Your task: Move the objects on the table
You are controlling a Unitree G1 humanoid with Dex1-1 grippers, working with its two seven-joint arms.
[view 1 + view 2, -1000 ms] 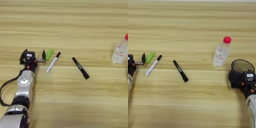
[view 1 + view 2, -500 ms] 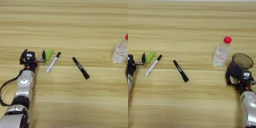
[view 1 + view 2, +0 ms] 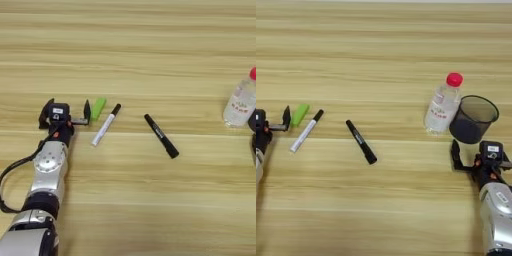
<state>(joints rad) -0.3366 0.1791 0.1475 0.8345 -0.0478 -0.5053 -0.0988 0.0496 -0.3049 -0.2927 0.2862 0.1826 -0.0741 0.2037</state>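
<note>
The clear plastic bottle with a red cap stands upright at the right, and the dark see-through cup stands upright right beside it. My right gripper sits just in front of the cup, open, holding nothing and apart from it. The black marker lies mid-table. Left of it lies the white marker with its black cap pointing away. A small green block lies close against the right finger of my left gripper, which rests open on the table with nothing between its fingers.
The light wooden table fills both views. The three small things lie in a loose row across its middle, and bare wood stretches behind and in front of that row.
The right gripper, which held the cup, has carried it up beside the bottle, let it go and drawn back toward me. The left arm has not moved.
</note>
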